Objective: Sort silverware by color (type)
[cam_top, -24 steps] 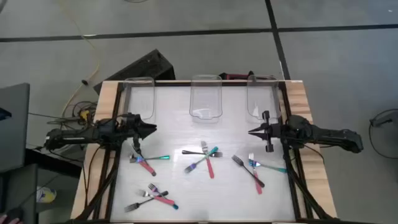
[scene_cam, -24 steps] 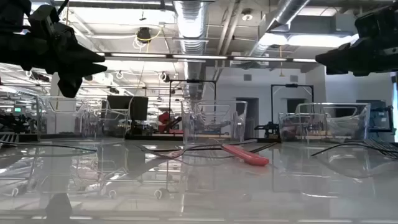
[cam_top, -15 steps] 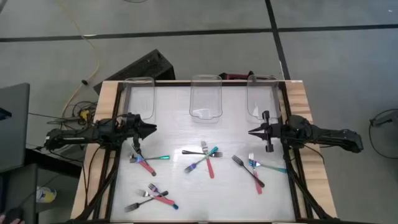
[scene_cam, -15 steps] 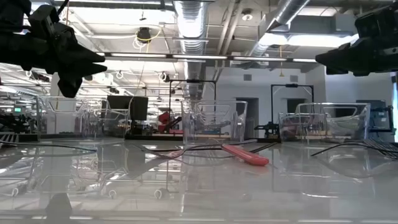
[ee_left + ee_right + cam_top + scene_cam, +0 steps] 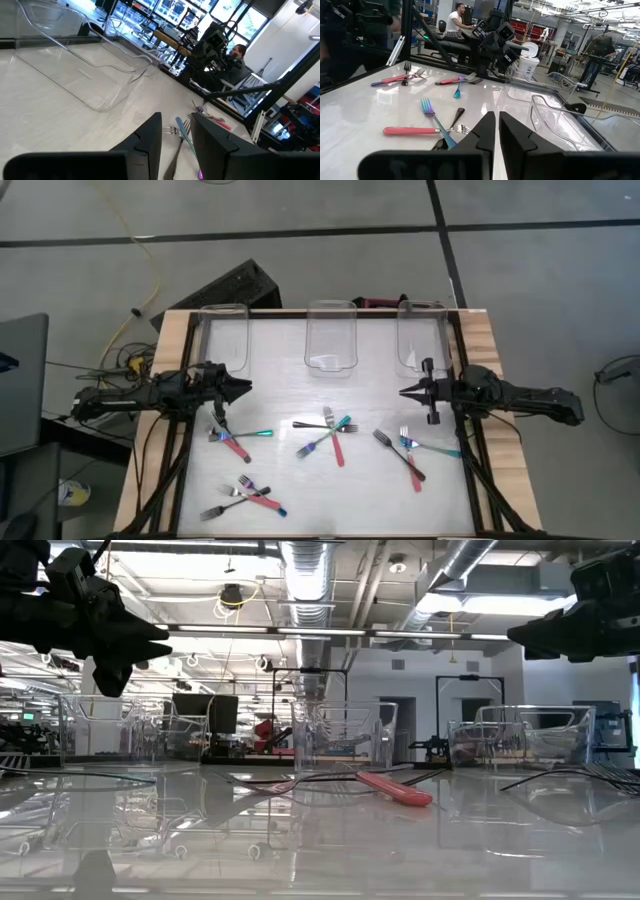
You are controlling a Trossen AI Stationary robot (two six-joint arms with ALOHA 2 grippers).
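Nothing is sorted yet. All the forks (image 5: 325,438) lie in little piles low on the white table (image 5: 290,380). The three bins (image 5: 331,340) along the top look bare. The left gripper (image 5: 243,387) hangs at mid left, fingers a little apart, holding nothing. The right gripper (image 5: 404,392) hangs at mid right, fingers nearly pressed together, holding nothing too.

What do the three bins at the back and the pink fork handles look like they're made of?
The bins look like clear glossy plastic: the tabletop shows through them. The pink fork handles look like matte coated metal or plastic; I can't tell which.
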